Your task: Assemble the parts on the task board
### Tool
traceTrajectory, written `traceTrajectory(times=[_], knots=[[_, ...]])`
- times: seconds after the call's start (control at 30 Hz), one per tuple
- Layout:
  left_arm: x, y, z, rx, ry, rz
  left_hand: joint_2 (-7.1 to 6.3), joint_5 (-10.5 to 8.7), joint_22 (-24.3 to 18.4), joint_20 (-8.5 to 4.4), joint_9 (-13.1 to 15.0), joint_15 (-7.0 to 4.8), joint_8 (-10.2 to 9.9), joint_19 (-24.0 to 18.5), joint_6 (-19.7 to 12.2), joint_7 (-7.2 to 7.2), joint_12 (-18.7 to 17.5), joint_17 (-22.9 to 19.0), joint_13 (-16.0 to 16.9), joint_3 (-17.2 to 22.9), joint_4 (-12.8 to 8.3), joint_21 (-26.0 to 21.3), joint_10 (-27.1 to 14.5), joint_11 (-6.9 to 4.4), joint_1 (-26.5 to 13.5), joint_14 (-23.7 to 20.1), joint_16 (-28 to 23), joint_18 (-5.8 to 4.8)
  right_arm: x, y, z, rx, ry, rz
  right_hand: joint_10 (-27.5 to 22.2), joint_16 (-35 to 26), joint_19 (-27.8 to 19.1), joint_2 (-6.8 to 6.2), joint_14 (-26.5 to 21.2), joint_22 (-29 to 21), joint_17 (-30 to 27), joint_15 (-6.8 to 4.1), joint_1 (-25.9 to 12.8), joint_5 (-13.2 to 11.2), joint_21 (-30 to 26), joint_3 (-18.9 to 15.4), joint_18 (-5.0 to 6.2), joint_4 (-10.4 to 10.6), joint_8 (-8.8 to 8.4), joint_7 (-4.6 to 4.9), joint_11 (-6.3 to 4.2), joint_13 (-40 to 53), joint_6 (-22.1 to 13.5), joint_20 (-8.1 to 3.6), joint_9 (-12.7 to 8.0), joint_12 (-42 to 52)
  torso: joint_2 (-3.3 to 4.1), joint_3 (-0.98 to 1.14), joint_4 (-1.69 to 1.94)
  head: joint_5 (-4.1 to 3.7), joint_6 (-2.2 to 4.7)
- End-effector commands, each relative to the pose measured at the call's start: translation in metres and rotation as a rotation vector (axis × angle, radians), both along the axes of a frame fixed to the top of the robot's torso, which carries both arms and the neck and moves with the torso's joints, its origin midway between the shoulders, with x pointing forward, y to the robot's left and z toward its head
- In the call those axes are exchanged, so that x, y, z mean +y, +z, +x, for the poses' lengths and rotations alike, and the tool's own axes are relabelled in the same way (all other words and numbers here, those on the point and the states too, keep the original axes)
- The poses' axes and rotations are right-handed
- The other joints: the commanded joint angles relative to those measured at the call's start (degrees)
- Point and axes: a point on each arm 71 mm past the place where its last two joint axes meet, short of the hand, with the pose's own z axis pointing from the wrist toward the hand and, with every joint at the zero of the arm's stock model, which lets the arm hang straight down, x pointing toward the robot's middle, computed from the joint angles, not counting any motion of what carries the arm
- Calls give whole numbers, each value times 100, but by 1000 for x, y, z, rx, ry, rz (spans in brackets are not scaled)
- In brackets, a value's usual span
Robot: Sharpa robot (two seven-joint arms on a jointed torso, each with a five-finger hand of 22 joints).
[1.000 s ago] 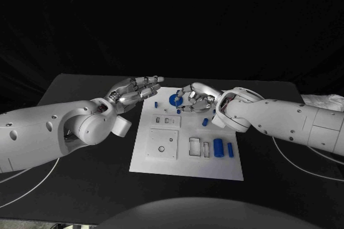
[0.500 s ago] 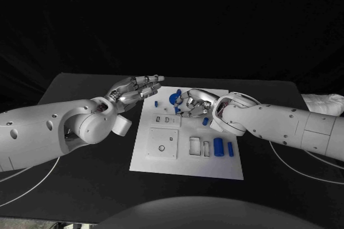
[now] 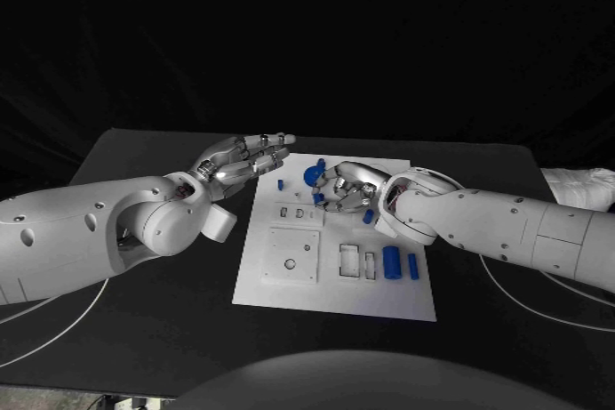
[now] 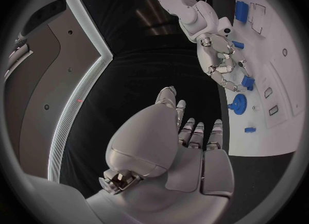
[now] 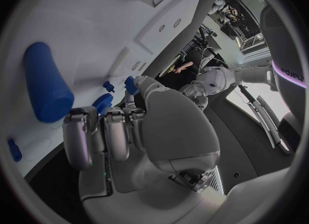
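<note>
1. My left hand [image 3: 243,164] hangs over the task board's [image 3: 307,290] far left edge, fingers straight, a little apart, holding nothing; the left wrist view confirms the bare palm.
2. My right hand [image 3: 344,186] curls down at the board's far end beside the blue gear [image 3: 313,174]. The left wrist view shows its fingertips [image 4: 233,84] on a small blue part [image 4: 247,83]; I cannot tell whether I grip it.
3. Nearer me, a blue cylinder [image 3: 389,262] lies on the board.

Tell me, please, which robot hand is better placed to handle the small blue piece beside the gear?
Probably the right robot hand: its fingers sit at that small blue piece by the gear. The left robot hand hovers open off the board's edge.
</note>
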Motion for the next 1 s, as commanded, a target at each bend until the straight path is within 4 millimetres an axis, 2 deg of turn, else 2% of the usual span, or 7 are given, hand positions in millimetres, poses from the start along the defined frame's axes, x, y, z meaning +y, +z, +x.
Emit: traceTrajectory(times=[0.03,1.0], knots=[[-3,1,-1,-2,-24,-10,20,31,-25,45,7,26,21,5,-9,28,35,7,3,21,-1,36,4,43,59,-8,23,94,1,-3,-1,7,14,-27,617,20,256,-64,608,1367,1506,31,-9,-3,-32,7,24,-43,-33,55,40,1510,-2,30,-12,22,1,2,-1,4,-5],[-4,0,-1,8,-30,-5,24,32,-25,46,7,27,23,3,-4,29,38,7,3,25,1,35,4,45,62,-8,24,94,3,-12,0,44,23,-65,617,20,161,-64,608,1329,1506,51,-43,-19,-119,49,53,-79,-146,63,52,1510,-74,59,-122,22,0,1,0,-5,-5]])
